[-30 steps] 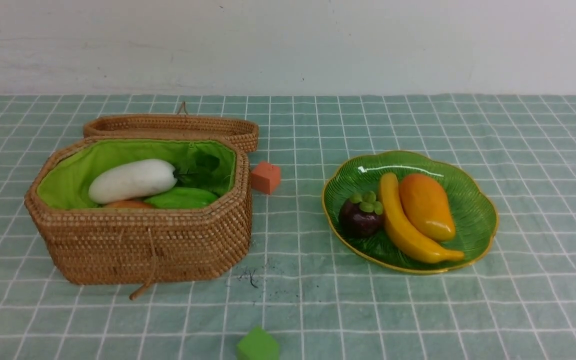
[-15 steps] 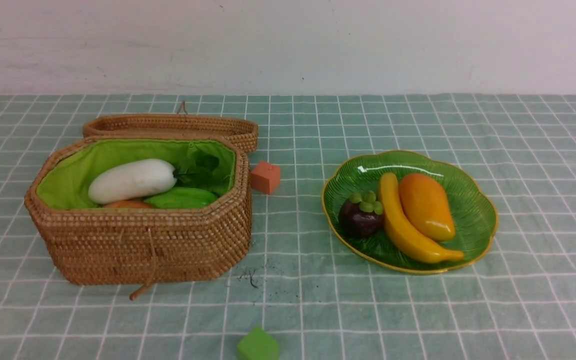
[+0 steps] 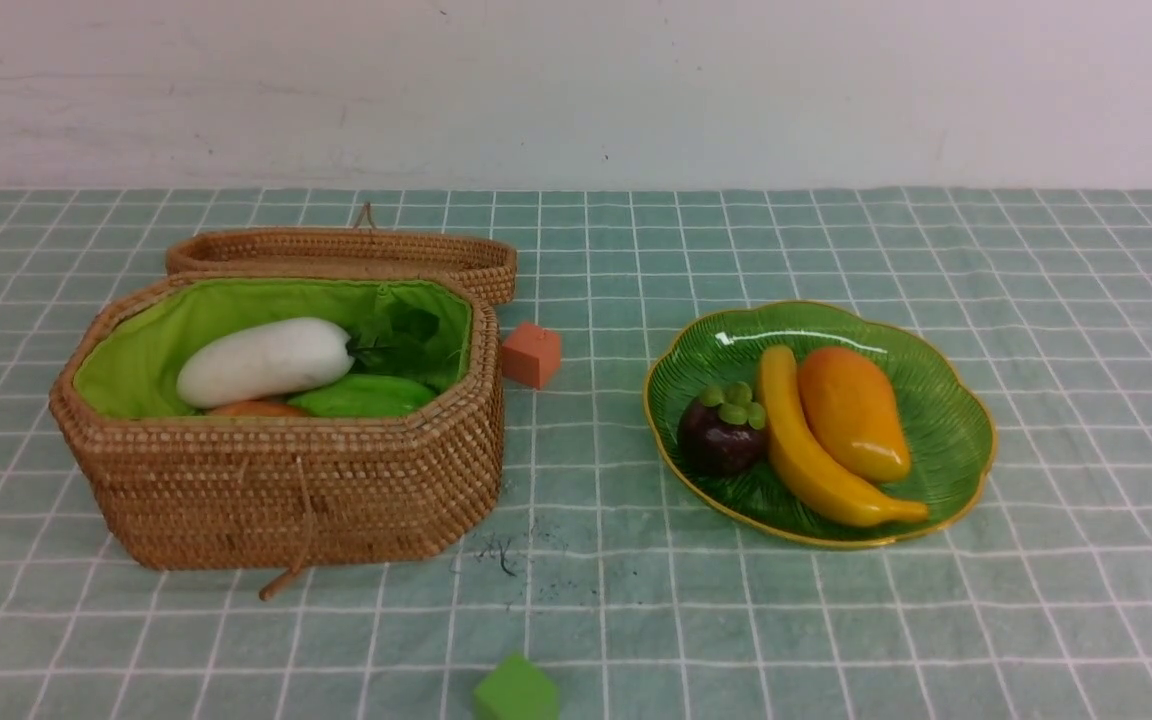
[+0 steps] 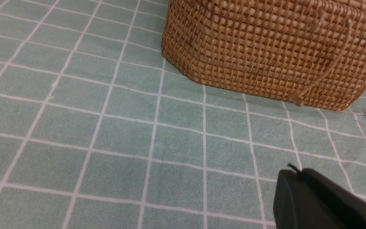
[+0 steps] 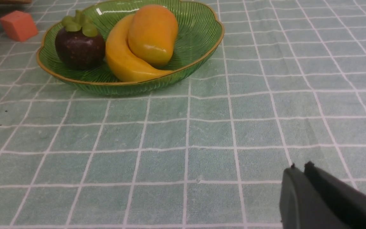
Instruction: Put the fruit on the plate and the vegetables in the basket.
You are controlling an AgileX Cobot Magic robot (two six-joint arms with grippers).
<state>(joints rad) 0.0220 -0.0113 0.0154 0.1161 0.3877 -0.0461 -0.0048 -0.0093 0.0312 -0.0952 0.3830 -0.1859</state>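
fruit [image 3: 806, 430] on plate [image 3: 956, 440] | veg in basket [image 3: 296, 490], lid back | both end effectors [image 5: 300, 168] apart, empty, low over worktop [image 3: 836, 620] | left nearer basket; nothing left to fetch

Staged tabletop: checked tablecloth [image 3: 836, 620], bare white wall [image 3: 576, 90].

Even, bright light; glare on plate [image 3: 736, 335].

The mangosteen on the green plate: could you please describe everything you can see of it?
The mangosteen is a round, glossy dark-purple toy fruit with a cap of light-green lobes on top. It sits upright on the left side of the plate, resting on the ribbed glass, and appears to touch the banana beside it. Neither gripper is near it.
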